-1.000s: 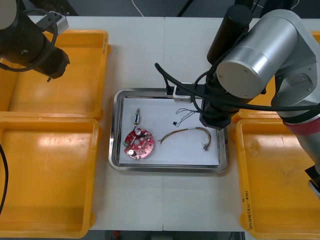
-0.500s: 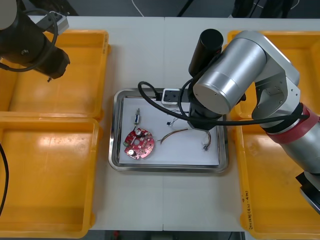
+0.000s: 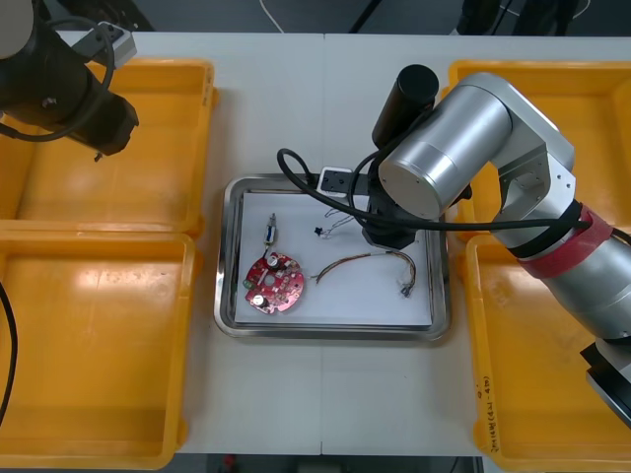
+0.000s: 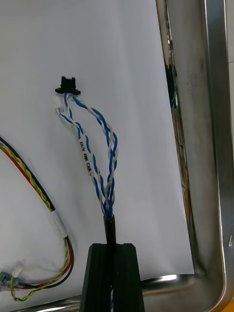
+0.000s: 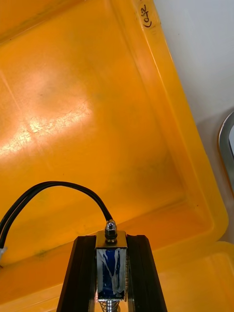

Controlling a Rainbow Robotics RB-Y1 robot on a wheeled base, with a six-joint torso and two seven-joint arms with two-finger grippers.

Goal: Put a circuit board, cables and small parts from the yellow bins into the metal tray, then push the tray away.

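Steep look down at a light table (image 3: pixel 296 414) with a metal tray (image 3: pixel 225 296) at its middle, white inside. In the tray's near left part, a round red circuit board (image 3: pixel 273 284). Just beyond the board, apart from it, a small metal part (image 3: pixel 269 233). Toward the tray's right side, a red and yellow cable (image 3: pixel 370 262) curving across the white lining.

Over the tray's far right part, the bulky silver right arm (image 3: pixel 454 148), covering that corner and the gripper beneath it. Right gripper (image 4: pixel 111 249) close above the lining, near the tray's right wall, fingers pinched nearly together on a twisted blue and white cable (image 4: pixel 95 151). Reaching out from the fingertips, a loop of that cable ending in a small black connector (image 4: pixel 67 86). Just beside the loop, on the side away from the tray's wall, the red and yellow cable.

Well left of the tray, above the far left yellow bin (image 3: pixel 187 197), the left gripper (image 5: pixel 111 243), fingers parted only by the width of a blue-bodied metal part (image 5: pixel 111 265) clamped between them. Arching from that part's tip, a thin black cable (image 5: pixel 58 192).

Nearer than that bin, the near left yellow bin (image 3: pixel 99 335). Right of the tray, the near right yellow bin (image 3: pixel 532 374) and the far right yellow bin (image 3: pixel 601 89), both partly covered by the right arm.
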